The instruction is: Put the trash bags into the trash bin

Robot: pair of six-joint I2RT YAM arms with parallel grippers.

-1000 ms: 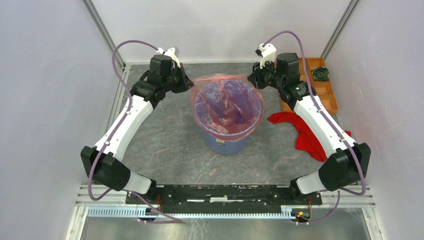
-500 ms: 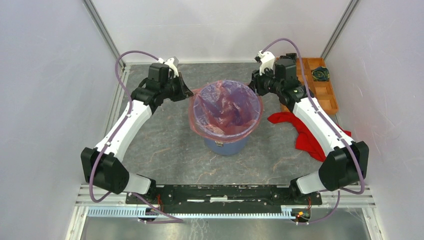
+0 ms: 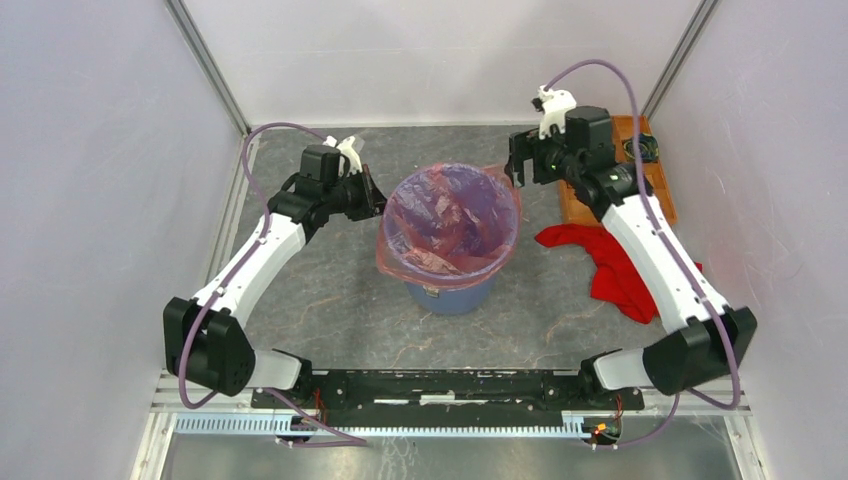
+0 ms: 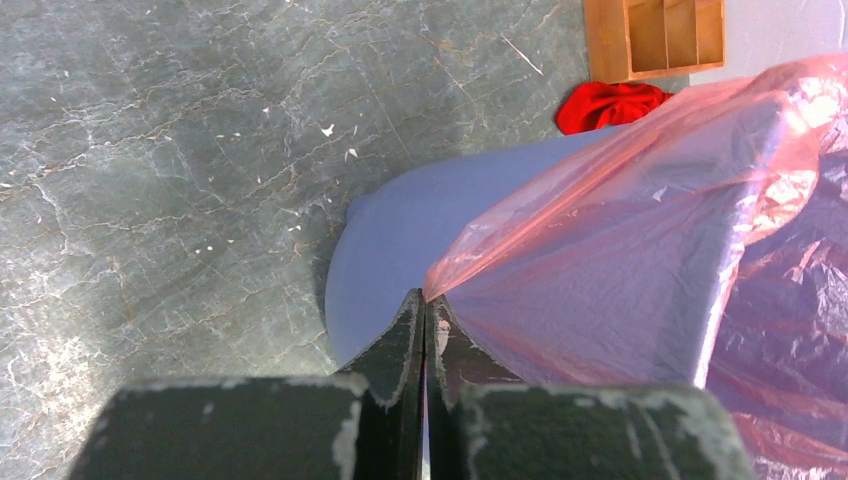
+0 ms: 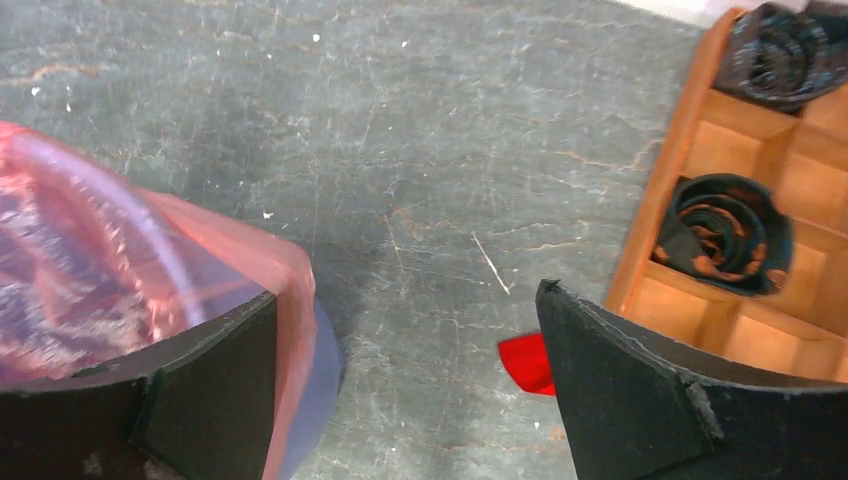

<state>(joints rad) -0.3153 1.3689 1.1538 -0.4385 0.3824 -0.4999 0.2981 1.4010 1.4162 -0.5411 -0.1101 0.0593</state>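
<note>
The translucent red-pink trash bag [image 3: 450, 215] lines the round blue trash bin [image 3: 450, 293] in the middle of the table, its film draped over the rim. My left gripper [image 3: 377, 200] is at the bin's left rim, shut on a pinch of the bag's edge. In the left wrist view, that film [image 4: 620, 230] stretches from the left gripper [image 4: 425, 300] over the blue wall [image 4: 400, 240]. My right gripper [image 3: 520, 170] hovers off the bin's far right rim, open. In the right wrist view its jaws [image 5: 408, 292] stand wide with nothing between them, and the bag [image 5: 120, 270] lies beside the left finger.
A solid red cloth [image 3: 610, 265] lies on the table right of the bin, under the right arm. An orange compartmented tray [image 3: 655, 190] holding black rolls [image 5: 725, 225] stands at the back right. Enclosure walls close in on both sides and at the back.
The right gripper has opened, let go of the bag's edge and drawn back to the right. The left gripper has moved down beside the rim, pulling the film over it.
</note>
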